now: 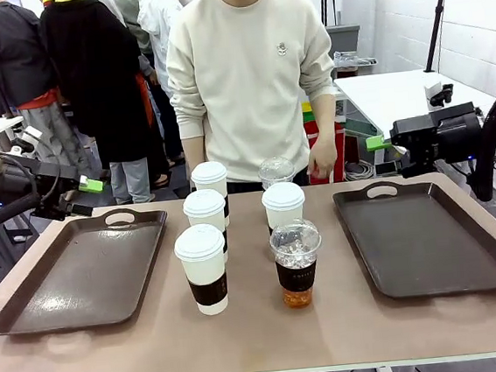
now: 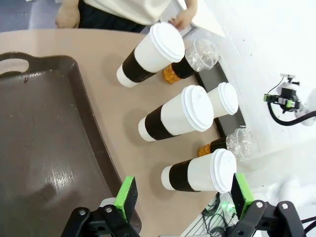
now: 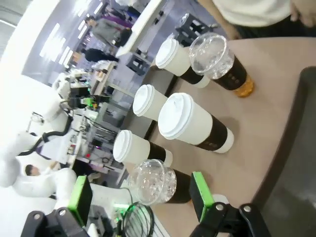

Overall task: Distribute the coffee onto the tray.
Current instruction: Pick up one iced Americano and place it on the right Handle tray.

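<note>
Several white lidded paper coffee cups point(image 1: 202, 268) with dark brown sleeves and two clear dome-lidded cups point(image 1: 296, 260) of amber drink stand in two rows at the table's middle. A dark brown tray point(image 1: 80, 271) lies on the left and a second tray point(image 1: 429, 237) on the right, both bare. My left gripper point(image 1: 91, 185) hangs open above the left tray's far edge, apart from the cups. In the left wrist view that gripper point(image 2: 183, 195) faces the white cups point(image 2: 175, 118). My right gripper point(image 1: 376, 143) hovers open past the right tray's far edge. In the right wrist view this gripper point(image 3: 139, 195) looks toward a clear cup point(image 3: 153, 181).
A person in a cream sweater stands at the far side behind the cups, one hand point(image 1: 323, 158) hanging near the table edge. Bare tabletop point(image 1: 263, 343) runs along the near edge and between cups and trays. The left tray point(image 2: 44, 148) lies beneath my left gripper.
</note>
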Available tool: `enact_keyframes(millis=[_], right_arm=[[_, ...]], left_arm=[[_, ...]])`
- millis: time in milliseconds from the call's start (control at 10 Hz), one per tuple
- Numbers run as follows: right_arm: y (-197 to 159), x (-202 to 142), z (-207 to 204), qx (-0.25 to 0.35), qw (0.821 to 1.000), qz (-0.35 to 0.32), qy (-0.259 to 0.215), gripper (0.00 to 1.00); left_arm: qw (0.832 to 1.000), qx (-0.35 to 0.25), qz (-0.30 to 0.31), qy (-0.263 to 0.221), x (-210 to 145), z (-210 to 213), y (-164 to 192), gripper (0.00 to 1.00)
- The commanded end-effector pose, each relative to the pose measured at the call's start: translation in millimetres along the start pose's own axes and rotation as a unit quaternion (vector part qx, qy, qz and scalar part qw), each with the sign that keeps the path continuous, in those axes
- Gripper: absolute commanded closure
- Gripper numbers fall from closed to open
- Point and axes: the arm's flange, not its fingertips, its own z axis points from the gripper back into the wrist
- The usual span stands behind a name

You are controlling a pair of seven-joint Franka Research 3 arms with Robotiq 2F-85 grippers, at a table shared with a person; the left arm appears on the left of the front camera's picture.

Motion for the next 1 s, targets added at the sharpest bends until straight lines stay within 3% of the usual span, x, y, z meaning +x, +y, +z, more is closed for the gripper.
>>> enact_keyframes(millis=[0,900], right_arm=[[-7.2,11.3,-0.6,0.021,0.999,-0.028,-0.014,0.0],[-13.8,4.1,1.4,0.013,1.0,-0.023,-0.004,0.0]], left_arm=[[0.999,-0.043,-0.006,-0.024,12.6,-2.4,17.2,0.0],[0.999,-0.029,0.006,-0.018,9.0,1.6,13.5,0.0]])
